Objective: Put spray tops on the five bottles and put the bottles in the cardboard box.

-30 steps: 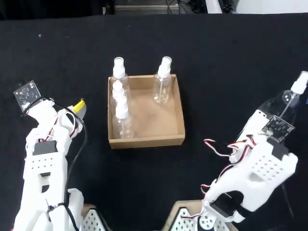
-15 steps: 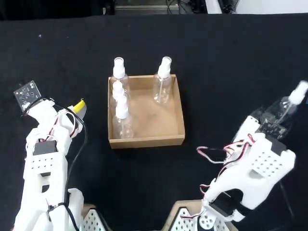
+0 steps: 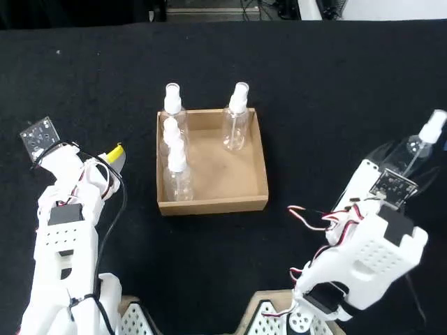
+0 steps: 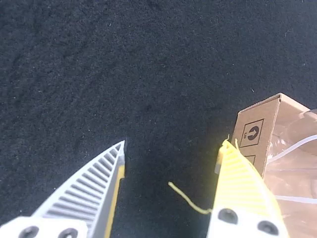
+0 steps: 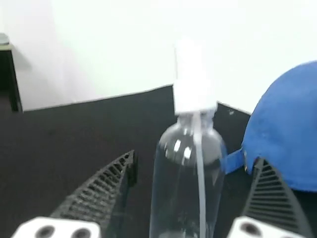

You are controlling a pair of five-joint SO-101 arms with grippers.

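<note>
The bottle (image 5: 188,168) in my right claw (image 5: 194,157) is upright with its long axis across the fingers, and its spray top (image 5: 193,89) points up. In the high view it seems to lean, top (image 3: 434,127) aimed at the far right edge of the table (image 3: 314,84). Its base is cut off at the wrist view's edge, and from above my arm covers the lower body (image 3: 412,150); the clear plastic is hard to trace on the black cloth. I have that claw open around the bottle, one finger on each side. A blue cap (image 5: 287,129) sits behind it.

The cardboard box (image 3: 213,204) is well apart, mid-table, with four capped bottles upright inside: three (image 3: 177,167) along one wall, one (image 3: 237,118) in a far corner. My left claw (image 4: 173,144) is apart, holding nothing, near a box corner (image 4: 255,131).
</note>
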